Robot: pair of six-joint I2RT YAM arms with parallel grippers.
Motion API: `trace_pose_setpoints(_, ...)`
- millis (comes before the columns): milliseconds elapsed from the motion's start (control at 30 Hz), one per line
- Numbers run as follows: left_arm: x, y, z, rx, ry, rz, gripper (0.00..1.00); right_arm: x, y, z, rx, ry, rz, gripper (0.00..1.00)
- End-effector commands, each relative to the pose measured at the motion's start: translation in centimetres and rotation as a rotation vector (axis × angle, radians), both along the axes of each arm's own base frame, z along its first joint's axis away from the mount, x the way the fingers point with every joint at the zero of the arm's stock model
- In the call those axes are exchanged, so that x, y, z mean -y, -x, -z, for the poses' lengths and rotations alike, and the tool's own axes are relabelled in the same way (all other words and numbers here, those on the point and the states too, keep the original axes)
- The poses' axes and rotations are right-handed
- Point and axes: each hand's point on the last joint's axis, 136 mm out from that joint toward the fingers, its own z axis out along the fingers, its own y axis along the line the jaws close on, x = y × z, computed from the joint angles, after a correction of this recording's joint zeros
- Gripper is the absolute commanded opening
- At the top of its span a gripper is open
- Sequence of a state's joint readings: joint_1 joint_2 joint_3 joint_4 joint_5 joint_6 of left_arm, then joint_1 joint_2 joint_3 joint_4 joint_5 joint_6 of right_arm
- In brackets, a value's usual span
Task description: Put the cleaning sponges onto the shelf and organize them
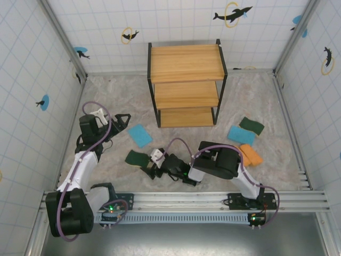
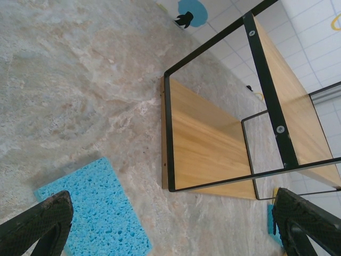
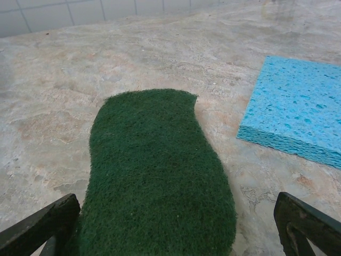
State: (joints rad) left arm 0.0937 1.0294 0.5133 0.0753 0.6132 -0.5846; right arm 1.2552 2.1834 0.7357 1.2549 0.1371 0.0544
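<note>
Black jaws of the right gripper (image 3: 170, 234) stand spread wide, low over the table, either side of a dark green sponge (image 3: 160, 170) without pinching it; its arm folds at the elbow and reaches leftward. The left gripper (image 2: 170, 229) is likewise spread, holding nothing, and hangs tilted over a light blue sponge (image 2: 90, 213) facing the shelf (image 2: 208, 144). Right of the shelf lie four more: a second green sponge (image 1: 251, 126), a second blue sponge (image 1: 241, 134) and two orange sponges (image 1: 251, 155).

Top camera: high, behind my bases, looking down over the whole table (image 1: 117, 96) and shelf (image 1: 186, 64). Left wrist camera: low, near, facing the shelf's end. Right wrist camera: very close over the green sponge (image 3: 154, 170). All three share one blue sponge (image 2: 96, 213).
</note>
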Motion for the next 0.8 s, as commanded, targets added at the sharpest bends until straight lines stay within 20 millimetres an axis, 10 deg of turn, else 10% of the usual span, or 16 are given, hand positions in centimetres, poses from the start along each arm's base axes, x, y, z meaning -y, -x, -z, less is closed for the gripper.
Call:
trace_pose_setpoints(0, -0.4, -0.7, -1.8, 0.037, 0.001, -0.017, 0.97, -0.4, 0.5, 1.2, -0.001, 0.027, -0.032, 0.96)
trace_pose_setpoints(767, -0.6, -1.0, -1.7, 0.025, -0.010, -0.024, 0.97, -0.9, 0.2, 2.3, -0.008, 0.068, -0.057, 0.74)
